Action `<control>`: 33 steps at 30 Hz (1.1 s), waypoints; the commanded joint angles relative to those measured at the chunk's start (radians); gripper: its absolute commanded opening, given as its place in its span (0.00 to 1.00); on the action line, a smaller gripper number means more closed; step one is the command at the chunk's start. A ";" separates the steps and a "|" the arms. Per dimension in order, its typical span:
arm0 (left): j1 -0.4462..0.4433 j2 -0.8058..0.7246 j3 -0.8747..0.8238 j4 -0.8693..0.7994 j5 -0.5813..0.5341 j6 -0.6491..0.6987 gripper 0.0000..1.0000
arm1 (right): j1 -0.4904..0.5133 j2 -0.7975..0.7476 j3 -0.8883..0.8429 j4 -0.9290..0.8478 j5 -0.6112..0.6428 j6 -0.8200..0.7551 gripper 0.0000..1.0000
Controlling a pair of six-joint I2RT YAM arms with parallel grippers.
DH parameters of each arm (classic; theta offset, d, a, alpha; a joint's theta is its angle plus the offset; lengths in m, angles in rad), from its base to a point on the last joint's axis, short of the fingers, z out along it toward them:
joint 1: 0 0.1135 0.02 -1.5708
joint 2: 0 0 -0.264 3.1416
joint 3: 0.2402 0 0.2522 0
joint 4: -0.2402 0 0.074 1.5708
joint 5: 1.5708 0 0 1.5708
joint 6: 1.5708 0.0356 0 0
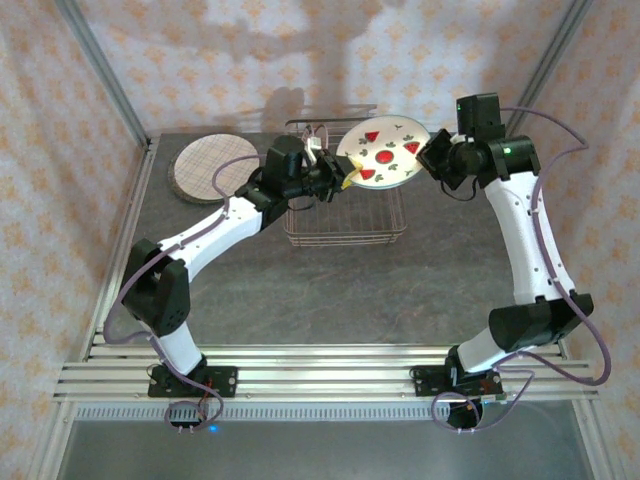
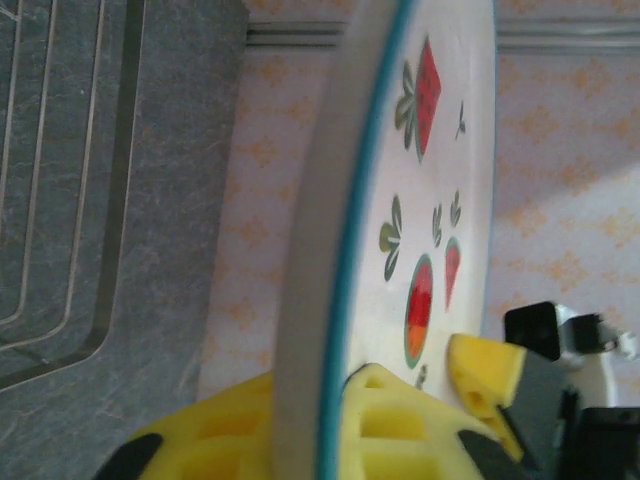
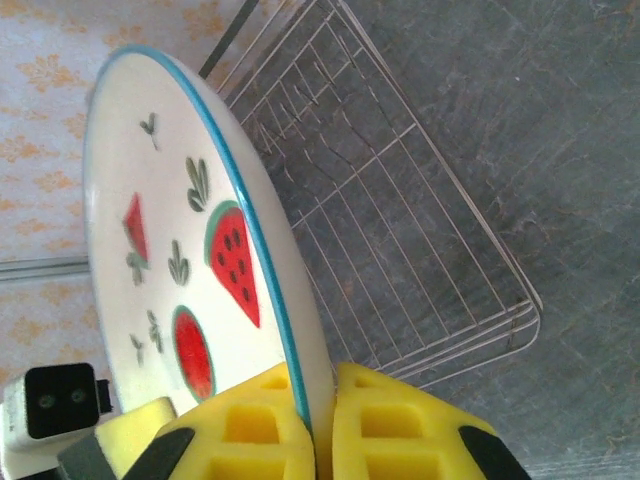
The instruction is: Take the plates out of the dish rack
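Note:
A white plate with a blue rim and watermelon print (image 1: 385, 152) hangs tilted over the back of the wire dish rack (image 1: 345, 225), held from both sides. On its left edge my left gripper (image 1: 345, 178) is shut; in the left wrist view the yellow pads (image 2: 400, 430) clamp the rim of the plate (image 2: 440, 200). My right gripper (image 1: 428, 155) is shut on the opposite edge, and in the right wrist view that gripper (image 3: 320, 400) pinches the plate (image 3: 150, 270) above the rack (image 3: 400, 230). No other plate stands in the rack.
A stack of beige plaid plates (image 1: 210, 165) lies on the grey table at the back left, beside the left arm. Patterned walls close in the back and both sides.

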 commanded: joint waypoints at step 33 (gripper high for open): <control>0.240 -0.494 -0.322 -0.057 -0.082 0.036 0.00 | 0.090 -0.148 -0.054 0.291 -0.186 -0.291 0.74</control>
